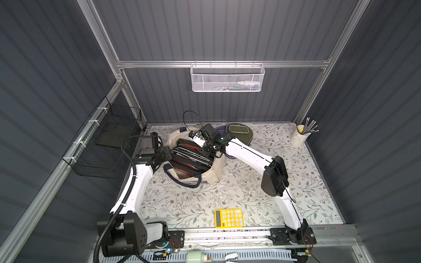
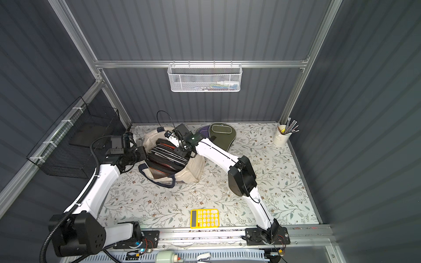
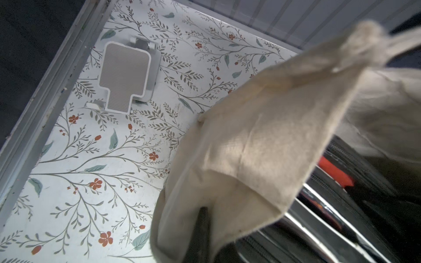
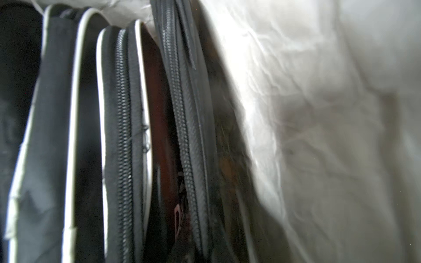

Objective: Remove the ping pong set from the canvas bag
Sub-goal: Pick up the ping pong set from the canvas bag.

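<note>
The cream canvas bag [image 1: 215, 169] with navy straps stands open at the back left of the table in both top views. Several black zippered cases of the ping pong set [image 1: 191, 157], trimmed in white with red showing, stand packed inside it. My left gripper [image 1: 168, 153] is shut on the bag's left rim; in the left wrist view the canvas [image 3: 250, 141] folds over a dark finger [image 3: 201, 225]. My right gripper [image 1: 206, 152] reaches into the bag from the right. In the right wrist view it is shut on a case's zippered edge [image 4: 182, 127], beside the bag's inner wall [image 4: 330, 113].
A yellow calculator [image 1: 229, 218] lies near the front edge. An olive green pad [image 1: 240, 133] lies on a purple one behind the bag. A cup of pens [image 1: 300, 135] stands back right. A black wire basket [image 1: 107, 145] hangs on the left wall. A white stand [image 3: 127, 75] lies by the left edge.
</note>
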Motion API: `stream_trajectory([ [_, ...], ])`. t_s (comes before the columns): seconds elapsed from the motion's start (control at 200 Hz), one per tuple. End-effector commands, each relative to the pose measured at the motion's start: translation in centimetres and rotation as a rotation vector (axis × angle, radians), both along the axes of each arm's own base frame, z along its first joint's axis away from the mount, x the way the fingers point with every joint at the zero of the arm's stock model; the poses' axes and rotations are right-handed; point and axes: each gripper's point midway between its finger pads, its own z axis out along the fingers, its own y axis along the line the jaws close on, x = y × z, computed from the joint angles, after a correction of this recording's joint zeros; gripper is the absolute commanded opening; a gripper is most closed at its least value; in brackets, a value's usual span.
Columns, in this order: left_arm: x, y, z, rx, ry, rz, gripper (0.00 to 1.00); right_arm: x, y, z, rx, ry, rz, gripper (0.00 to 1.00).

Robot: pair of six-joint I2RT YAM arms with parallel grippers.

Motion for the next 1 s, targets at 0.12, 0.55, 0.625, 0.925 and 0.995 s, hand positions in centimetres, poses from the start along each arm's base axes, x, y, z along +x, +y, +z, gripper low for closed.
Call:
stream_trajectory([
  [0.12,0.5,0.7,3.9,-0.011,-0.084,0.056,0.0,-1.1,0.1,7.3,0.143,-0.068,-0.053,0.0],
  [0.55,2.0,1.5,5.2,0.026,-0.118,0.089,0.0,-2.9,-1.4,13.5,0.254,-0.139,-0.097,0.0],
  [0.625,2.1,1.6,5.0,0.033,-0.116,0.092,0.0,-3.3,-1.8,15.1,0.286,-0.147,-0.102,0.0],
  [0.925,2.4,1.6,5.1,0.036,-0.128,0.081,0.0,-4.9,-3.6,20.8,0.406,-0.16,-0.131,0.0],
  [0.995,2.4,1.5,4.8,0.036,-0.125,0.077,0.0,-5.2,-4.1,22.3,0.442,-0.168,-0.138,0.0],
])
